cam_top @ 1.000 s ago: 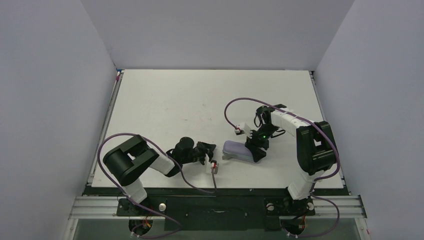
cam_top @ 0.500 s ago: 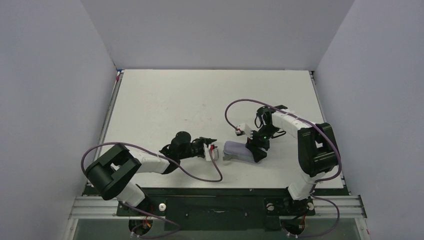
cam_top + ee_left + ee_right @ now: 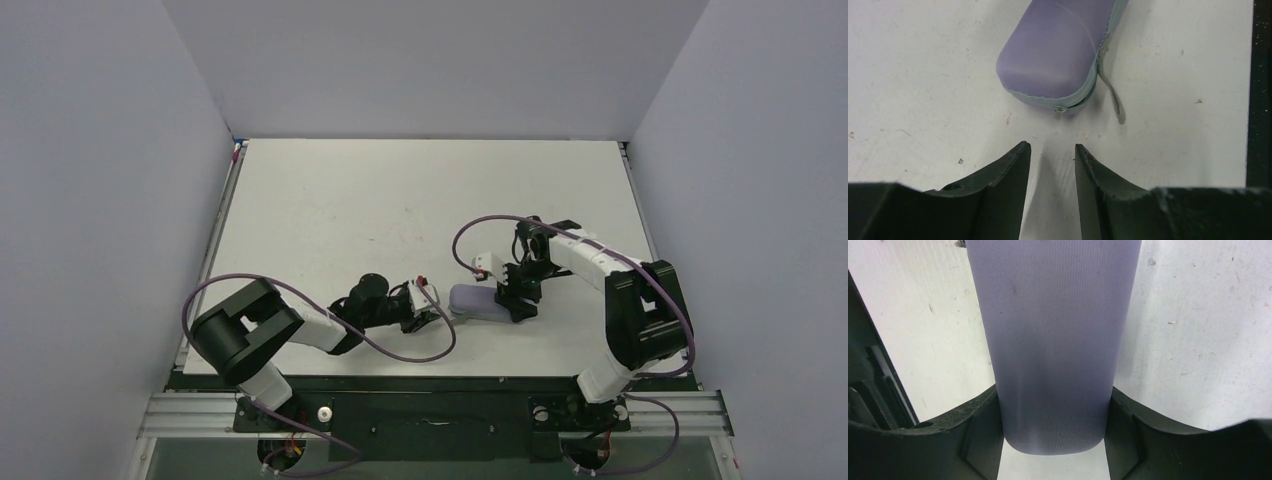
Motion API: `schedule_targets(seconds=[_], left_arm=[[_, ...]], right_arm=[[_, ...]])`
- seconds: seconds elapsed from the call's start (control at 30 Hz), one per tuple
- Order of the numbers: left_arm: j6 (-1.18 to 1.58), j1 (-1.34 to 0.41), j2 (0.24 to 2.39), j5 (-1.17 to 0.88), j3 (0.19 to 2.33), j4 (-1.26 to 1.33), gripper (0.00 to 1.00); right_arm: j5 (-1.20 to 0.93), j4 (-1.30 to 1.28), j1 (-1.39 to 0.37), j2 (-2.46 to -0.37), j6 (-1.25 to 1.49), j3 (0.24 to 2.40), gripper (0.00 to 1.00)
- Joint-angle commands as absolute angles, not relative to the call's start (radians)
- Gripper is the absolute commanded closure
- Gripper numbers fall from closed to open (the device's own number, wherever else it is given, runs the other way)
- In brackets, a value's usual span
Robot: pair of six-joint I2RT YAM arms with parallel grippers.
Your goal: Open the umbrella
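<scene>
A pale lavender oval clamshell case [image 3: 476, 301] lies closed on the white table [image 3: 330, 200]. The umbrella itself is out of view. My right gripper [image 3: 518, 300] is shut on the case's right end; in the right wrist view the case [image 3: 1055, 330] fills the gap between the two fingers, at my right gripper [image 3: 1053, 390]. My left gripper [image 3: 432, 313] is open and empty, low over the table, a short way from the case's left end. In the left wrist view the case [image 3: 1058, 45] lies just ahead of my left gripper [image 3: 1052, 147], with its zip pull [image 3: 1111, 95] trailing onto the table.
Grey walls enclose the table on three sides. The table's black front edge [image 3: 1260, 100] runs close to the case. Purple cables [image 3: 470, 225] loop above both arms.
My left arm has swung back and its gripper has turned, pointing at the case's left end. My right arm has shifted slightly, still clamped on the case, which stays in place.
</scene>
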State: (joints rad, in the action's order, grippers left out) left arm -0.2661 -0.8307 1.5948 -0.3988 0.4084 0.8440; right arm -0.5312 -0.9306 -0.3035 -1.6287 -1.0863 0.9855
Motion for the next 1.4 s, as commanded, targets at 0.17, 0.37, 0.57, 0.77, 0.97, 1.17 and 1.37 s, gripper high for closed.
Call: schedule_targets(seconds=[0.17,0.37,0.57,0.77,0.97,1.17,1.37], left_arm=[[-0.217,-0.875,1.691,-0.371,0.361,1.087,0.58],[-0.197,-0.931,1.78,-0.331,0.391,1.198,0.58],[-0.169,-0.966,1.861,-0.291,0.434,1.281,0.6],[-0.141,-0.976,1.864,-0.263,0.439,1.309,0.66],[-0.136,-0.98,1.823,-0.237,0.42,1.309,0.85],[-0.137,-0.993,1.789,-0.191,0.405,1.31,1.0],[-0.127,-0.994,1.77,-0.039,0.403,1.297,1.0]], right_arm=[[-0.499,-0.859,-0.349,-1.542,-1.24,0.918,1.0],[-0.481,-0.826,-0.361,-1.53,-1.237,0.9,1.0],[-0.462,-0.82,-0.366,-1.515,-1.246,0.889,1.0],[-0.448,-0.822,-0.37,-1.519,-1.24,0.896,1.0],[-0.436,-0.825,-0.37,-1.524,-1.231,0.904,1.0],[-0.431,-0.83,-0.37,-1.52,-1.226,0.897,1.0],[-0.431,-0.84,-0.372,-1.516,-1.278,0.89,1.0]])
